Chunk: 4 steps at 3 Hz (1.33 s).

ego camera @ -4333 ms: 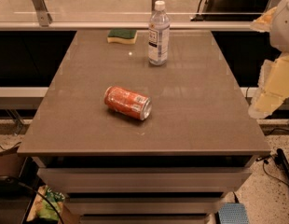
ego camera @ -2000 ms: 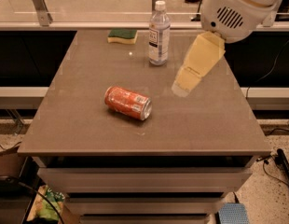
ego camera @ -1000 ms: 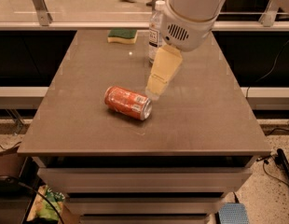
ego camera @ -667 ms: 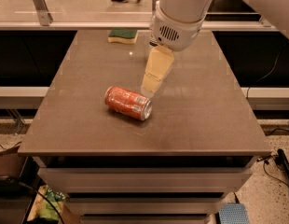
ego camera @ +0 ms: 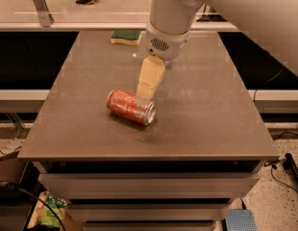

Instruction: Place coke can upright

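The coke can [ego camera: 130,107] lies on its side on the brown bench [ego camera: 211,109], a little left of the middle of the top. Its long axis runs from the upper left to the lower right of the camera view, and its silver end faces the lower right, toward the front edge. The red-orange side with pale lettering faces up. The robot's arm [ego camera: 170,18] reaches in from the upper right, its white wrist housing hanging over the far half of the bench. Below it the cream-coloured pincer [ego camera: 145,94] points down and slightly left. Its tip sits just behind the can's silver end, very close to the can's upper edge. Whether it touches the can cannot be told, but the pincer is fully open. The can rests on the bench with nothing visibly clasped around it. 1 green and yellow sponge [ego camera: 126,36] lies flat near the far edge, left of the arm and well apart from the can. Under the top, pale drawer fronts [ego camera: 149,184] are stacked.
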Each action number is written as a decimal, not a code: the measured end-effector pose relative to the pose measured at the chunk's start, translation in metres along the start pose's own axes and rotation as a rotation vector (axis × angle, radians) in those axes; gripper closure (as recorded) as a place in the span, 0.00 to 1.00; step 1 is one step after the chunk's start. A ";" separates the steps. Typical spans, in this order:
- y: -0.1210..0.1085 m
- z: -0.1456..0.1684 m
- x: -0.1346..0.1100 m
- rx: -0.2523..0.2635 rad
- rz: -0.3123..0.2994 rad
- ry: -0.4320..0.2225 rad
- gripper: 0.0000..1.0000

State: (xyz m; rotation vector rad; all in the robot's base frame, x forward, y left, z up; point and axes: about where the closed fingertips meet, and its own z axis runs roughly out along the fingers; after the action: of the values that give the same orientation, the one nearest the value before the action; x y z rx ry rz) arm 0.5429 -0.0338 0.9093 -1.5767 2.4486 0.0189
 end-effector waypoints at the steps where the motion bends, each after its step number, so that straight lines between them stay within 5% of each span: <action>1: 0.009 0.016 -0.010 -0.017 -0.010 0.013 0.00; 4: 0.042 0.043 -0.036 -0.019 0.049 0.096 0.00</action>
State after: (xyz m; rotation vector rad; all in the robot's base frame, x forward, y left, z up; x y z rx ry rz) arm 0.5271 0.0225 0.8700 -1.5591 2.5677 -0.0266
